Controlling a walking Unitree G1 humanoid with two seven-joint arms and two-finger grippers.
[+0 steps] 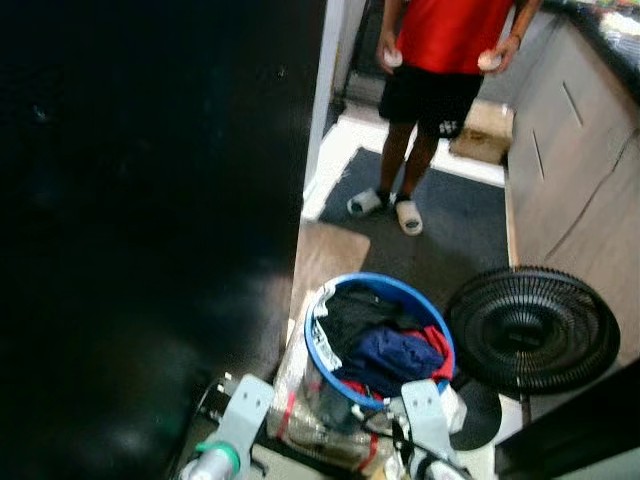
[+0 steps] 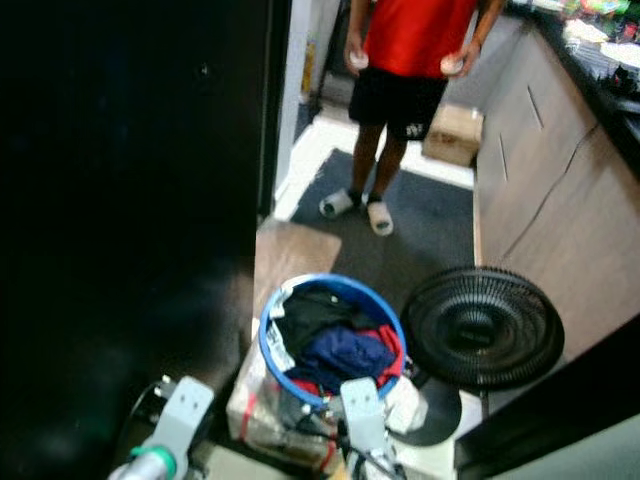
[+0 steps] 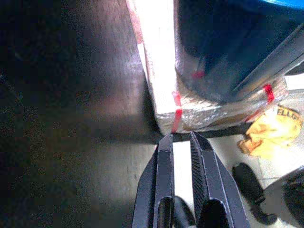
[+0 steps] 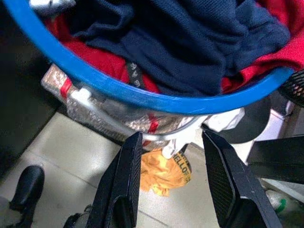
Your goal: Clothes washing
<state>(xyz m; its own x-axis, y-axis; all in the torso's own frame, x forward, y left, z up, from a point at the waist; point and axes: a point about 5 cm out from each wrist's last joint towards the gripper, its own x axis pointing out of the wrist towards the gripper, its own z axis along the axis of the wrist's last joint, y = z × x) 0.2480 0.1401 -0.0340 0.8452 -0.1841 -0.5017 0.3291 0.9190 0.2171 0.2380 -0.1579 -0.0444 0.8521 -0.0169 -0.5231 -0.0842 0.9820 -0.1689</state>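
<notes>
The basket point(image 1: 317, 352) has a bright blue rim. Inside it lie dark blue clothes point(image 1: 392, 355), red clothes point(image 1: 437, 348) and black clothes point(image 1: 352, 312). The wrapped box point(image 3: 166, 71) under it is shiny, with red tape. A yellow-orange rag point(image 4: 164, 171) lies on the pale floor. The fan point(image 1: 532, 328) is black. The person point(image 1: 440, 60) wears a red shirt, black shorts and white slippers. The mat point(image 1: 455, 225) is dark grey.
</notes>
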